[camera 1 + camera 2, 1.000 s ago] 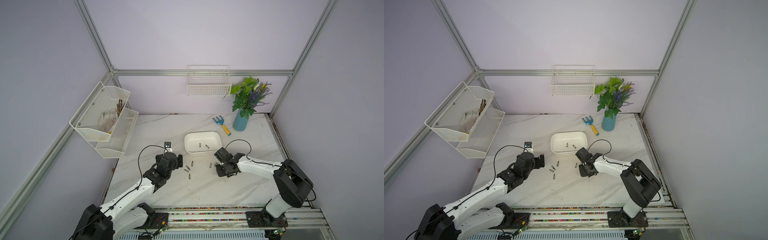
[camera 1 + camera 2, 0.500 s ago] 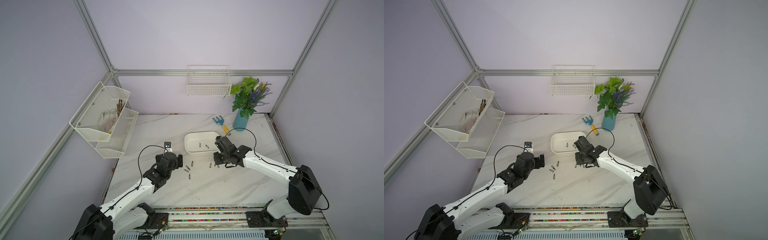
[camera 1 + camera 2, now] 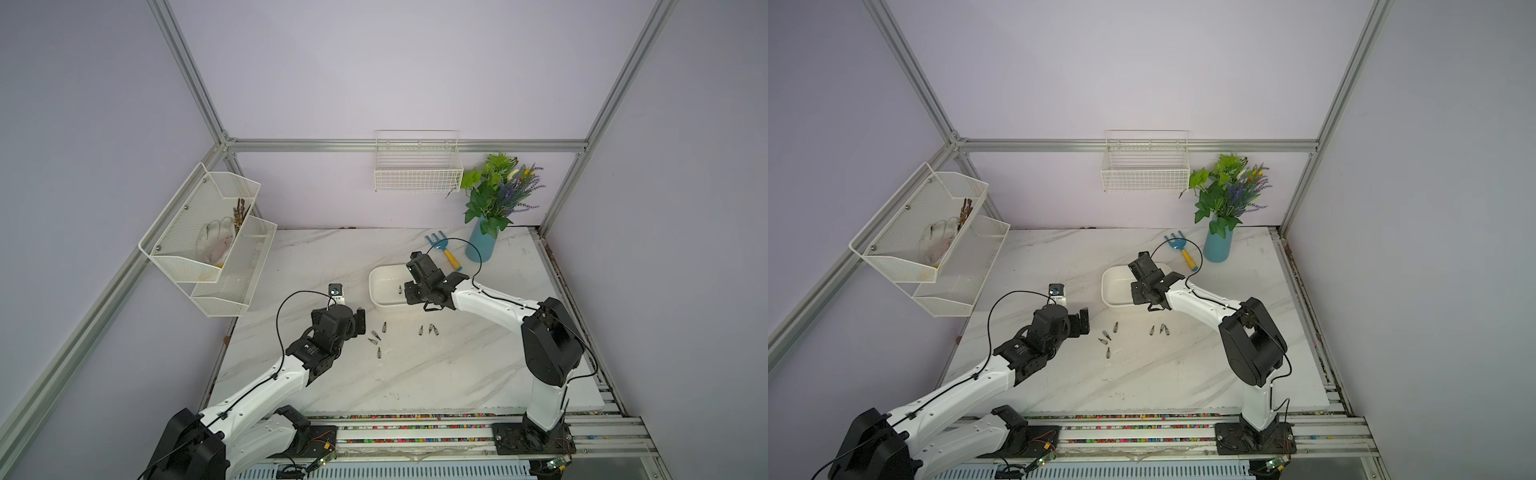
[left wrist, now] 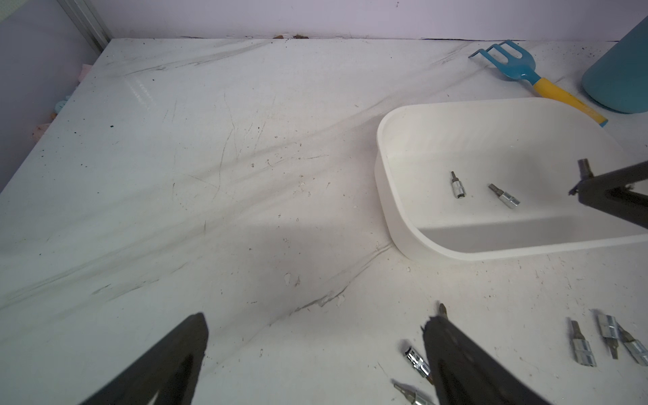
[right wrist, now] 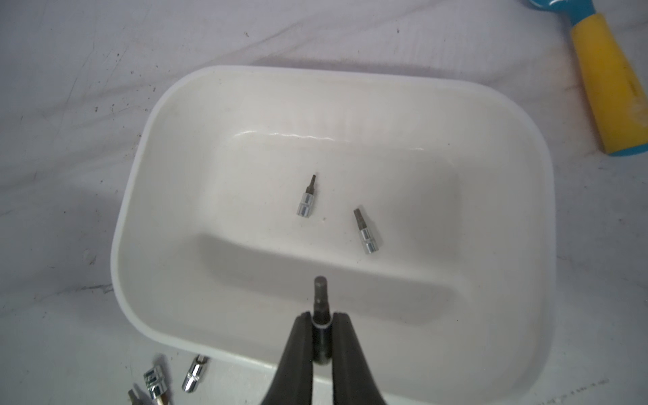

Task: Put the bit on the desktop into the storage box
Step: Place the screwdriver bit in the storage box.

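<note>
The white storage box [image 3: 380, 305] sits at mid-table in both top views and holds two silver bits [image 5: 305, 201] [image 5: 366, 233]. My right gripper [image 5: 322, 317] hangs over the box's near right part, shut on a dark bit [image 5: 319, 294] that sticks out past its fingertips. In a top view the right gripper [image 3: 409, 291] covers the box's right end. Several more bits lie on the desktop in front of the box, one group [image 3: 376, 336] by my left gripper and another [image 3: 428, 329] further right. My left gripper [image 4: 315, 321] hangs above the desktop, open, with nothing in it, just left of the first group.
A blue garden fork with a yellow handle [image 3: 446, 253] and a blue vase of plants [image 3: 482, 245] stand behind the box. A wire basket [image 3: 417, 170] hangs on the back wall. Mesh shelves [image 3: 208, 241] jut from the left wall.
My right gripper, shut on a bit, has risen from the desktop in front of the box and moved back over the box. The left arm has stayed still.
</note>
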You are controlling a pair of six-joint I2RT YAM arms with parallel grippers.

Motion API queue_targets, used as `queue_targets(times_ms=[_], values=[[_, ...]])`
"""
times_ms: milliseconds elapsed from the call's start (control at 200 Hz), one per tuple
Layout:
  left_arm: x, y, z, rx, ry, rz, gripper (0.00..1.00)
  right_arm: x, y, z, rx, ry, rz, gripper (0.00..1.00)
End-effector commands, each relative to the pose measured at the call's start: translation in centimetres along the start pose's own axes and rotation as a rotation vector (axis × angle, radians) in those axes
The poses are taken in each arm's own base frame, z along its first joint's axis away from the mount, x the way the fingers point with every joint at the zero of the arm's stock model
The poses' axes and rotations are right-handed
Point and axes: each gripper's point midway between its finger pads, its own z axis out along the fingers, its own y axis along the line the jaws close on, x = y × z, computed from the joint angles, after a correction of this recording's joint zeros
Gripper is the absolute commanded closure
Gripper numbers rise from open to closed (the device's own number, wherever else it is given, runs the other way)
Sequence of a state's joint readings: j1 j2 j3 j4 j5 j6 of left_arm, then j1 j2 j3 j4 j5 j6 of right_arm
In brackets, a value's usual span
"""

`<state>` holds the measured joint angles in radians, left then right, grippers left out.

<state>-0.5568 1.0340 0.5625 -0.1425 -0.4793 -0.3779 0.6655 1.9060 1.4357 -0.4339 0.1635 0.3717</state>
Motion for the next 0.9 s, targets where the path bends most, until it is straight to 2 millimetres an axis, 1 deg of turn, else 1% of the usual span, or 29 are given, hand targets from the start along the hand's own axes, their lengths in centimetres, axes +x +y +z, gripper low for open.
queue_targets(times_ms=[0, 75, 125, 210, 255, 290, 395, 525, 610, 755, 805, 825, 840, 895], values=[[-0.8, -0.2, -0.1, 0.014, -0.033, -0.015, 0.00, -2.6, -0.1, 0.6, -0.013, -0.059, 0.016, 0.90], [-0.8, -0.3, -0.1, 0.020, -0.032, -0.014, 0.00, -2.9, -0.1, 1.3, -0.020, -0.054, 0.025, 0.90], [-0.8, -0.4, -0.1, 0.024, -0.031, -0.014, 0.00, -3.0, -0.3, 1.6, -0.022, -0.049, 0.030, 0.87], [-0.8, -0.4, -0.1, 0.028, -0.031, -0.014, 0.00, -3.1, -0.4, 1.7, -0.023, -0.048, 0.038, 0.74], [-0.9, -0.5, -0.2, 0.031, -0.031, -0.015, 0.00, -3.3, -0.5, 1.4, -0.025, -0.053, 0.043, 0.66], [-0.8, -0.5, -0.2, 0.033, -0.031, -0.015, 0.00, -3.3, -0.6, 1.2, -0.025, -0.054, 0.044, 0.62], [-0.9, -0.6, -0.2, 0.040, -0.032, -0.015, 0.00, -3.4, -0.7, -0.2, -0.038, -0.066, 0.047, 0.58], [-0.8, -0.7, -0.2, 0.047, -0.024, -0.009, 0.00, -2.8, -1.3, -2.4, -0.050, -0.080, 0.048, 0.55], [-0.8, -1.1, -0.2, 0.069, -0.017, 0.003, 0.00, -1.8, -1.9, -3.9, -0.057, -0.088, 0.045, 0.53], [-0.6, -1.9, -0.3, 0.107, 0.013, -0.010, 0.00, 0.4, -3.2, -6.2, -0.054, -0.101, 0.030, 0.51], [-0.3, -2.2, -0.4, 0.121, 0.040, -0.025, 0.00, 1.1, -3.7, -7.1, -0.053, -0.114, 0.023, 0.50], [-0.1, -2.3, -0.3, 0.126, 0.053, -0.031, 0.00, 1.7, -4.0, -6.9, -0.048, -0.110, 0.019, 0.50], [0.0, -2.4, -0.4, 0.129, 0.062, -0.036, 0.00, 1.3, -4.0, -7.9, -0.057, -0.137, 0.020, 0.50], [0.6, -2.6, -0.3, 0.128, 0.101, -0.052, 0.00, 2.0, -4.6, -8.7, -0.048, -0.161, 0.014, 0.48]])
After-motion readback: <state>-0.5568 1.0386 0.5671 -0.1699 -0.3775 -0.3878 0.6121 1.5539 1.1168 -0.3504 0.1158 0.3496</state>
